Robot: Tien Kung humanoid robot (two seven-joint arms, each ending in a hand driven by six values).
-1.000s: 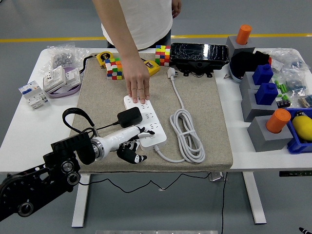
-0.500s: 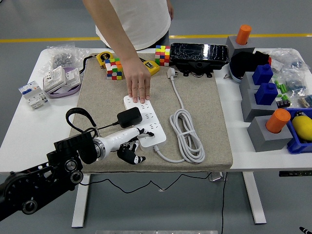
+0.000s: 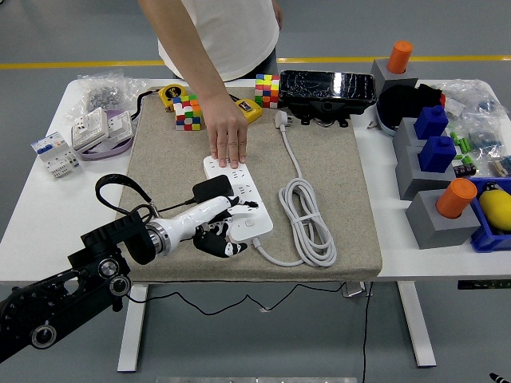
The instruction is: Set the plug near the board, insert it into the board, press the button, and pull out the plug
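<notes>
A white power board (image 3: 249,190) lies on the grey mat (image 3: 339,175). A black plug (image 3: 210,190) with a thin black cord sits on the board's left side. My left hand (image 3: 226,231) lies at the board's near end, just below the plug. One finger reaches over the board's near part and the others are curled under, holding nothing. A person's hand (image 3: 227,142) presses flat on the board's far end.
The board's white cable (image 3: 307,219) lies coiled to its right. Colour cubes (image 3: 188,112), a yellow tape measure (image 3: 170,94) and a black box (image 3: 326,86) stand at the mat's far edge. Grey and blue blocks (image 3: 435,155) stand at the right, and socket parts (image 3: 96,128) at the left.
My left hand has moved slightly right and forward, with one finger still over the board's near end. The person's hand and the plug have stayed in place.
</notes>
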